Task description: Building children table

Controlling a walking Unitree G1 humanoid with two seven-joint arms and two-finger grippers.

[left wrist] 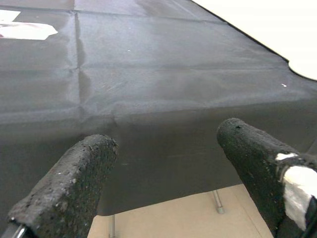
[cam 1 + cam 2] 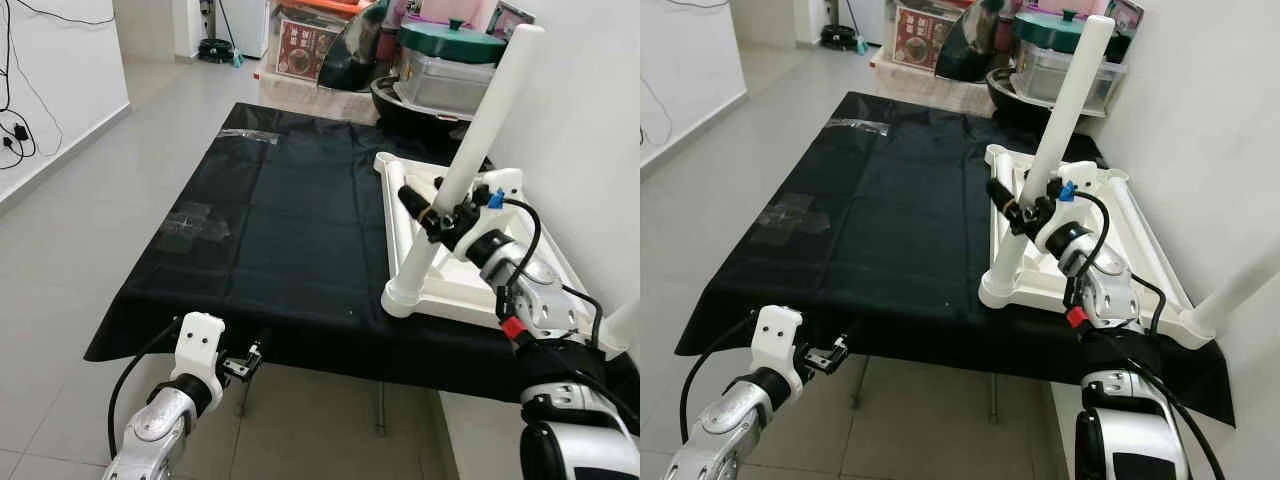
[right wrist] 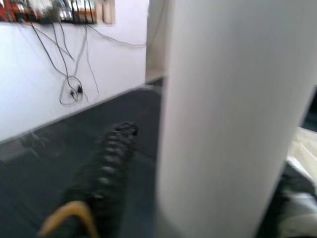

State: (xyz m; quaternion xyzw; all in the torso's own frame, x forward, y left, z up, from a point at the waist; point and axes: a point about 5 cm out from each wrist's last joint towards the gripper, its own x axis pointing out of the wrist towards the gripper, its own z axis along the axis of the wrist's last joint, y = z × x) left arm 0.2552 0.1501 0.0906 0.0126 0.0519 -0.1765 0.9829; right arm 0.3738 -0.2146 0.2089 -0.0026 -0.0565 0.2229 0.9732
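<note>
An upturned white children's table top (image 2: 470, 285) lies on the right part of a table under a black cloth (image 2: 290, 230). One white leg (image 2: 408, 250) stands in its near left corner. Another leg (image 2: 625, 325) rises at its right edge. My right gripper (image 2: 437, 216) is open around the near left leg (image 2: 490, 110) near its lower end. That leg (image 3: 223, 119) sits beside one black finger (image 3: 106, 168) in the right wrist view. My left gripper (image 2: 245, 362) hangs open by the cloth's front edge, its fingers (image 1: 69, 183) apart with nothing between them.
Boxes, a green-lidded pot (image 2: 450, 45) and a black pan (image 2: 410, 110) crowd the far end of the table. A white wall (image 2: 590, 150) runs close along the right. Cables (image 2: 15, 135) hang on the left wall. Tiled floor (image 2: 90, 220) lies open to the left.
</note>
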